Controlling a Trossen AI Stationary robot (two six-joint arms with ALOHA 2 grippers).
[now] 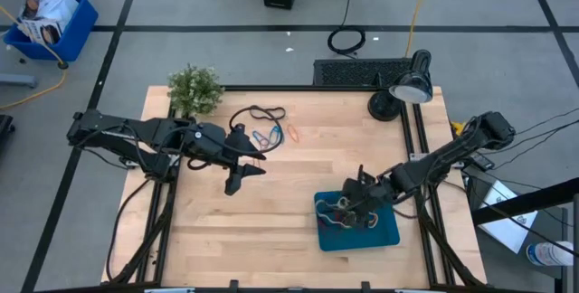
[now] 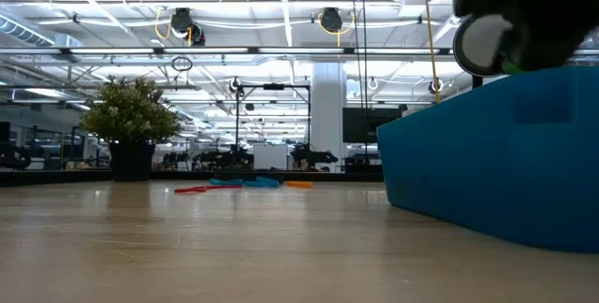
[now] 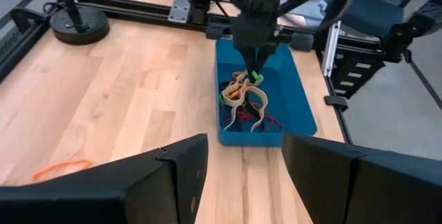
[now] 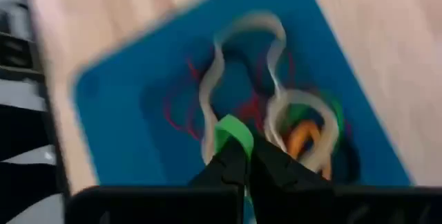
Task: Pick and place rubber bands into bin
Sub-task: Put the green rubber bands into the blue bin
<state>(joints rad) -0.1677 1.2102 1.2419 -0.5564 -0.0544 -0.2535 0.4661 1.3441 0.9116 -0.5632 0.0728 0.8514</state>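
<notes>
The teal bin [image 1: 384,232] sits at the table's near right and holds a pile of tan, red, orange and green rubber bands [image 3: 243,99]. My right gripper [image 1: 355,204] is over the bin, shut on a green rubber band [image 4: 231,133]. More rubber bands lie flat on the wood at the far middle: blue and red ones [image 1: 267,136] and an orange one [image 1: 294,133]. My left gripper [image 1: 249,168] hangs open above the table's middle left, with nothing between its fingers [image 3: 181,175]. My right gripper pinches a short bit of the green band [image 4: 233,128] between its two fingertips. The fingers slant down into the bin from above. The green bit sticks out past the tips [image 3: 256,77], just over the pile; whether it touches the pile I cannot tell.
A potted plant [image 1: 194,89] stands at the far left corner and a black desk lamp [image 1: 403,89] at the far right. A black cord loop [image 1: 258,113] lies by the loose bands. Bare wood stretches between the loose bands and the bin.
</notes>
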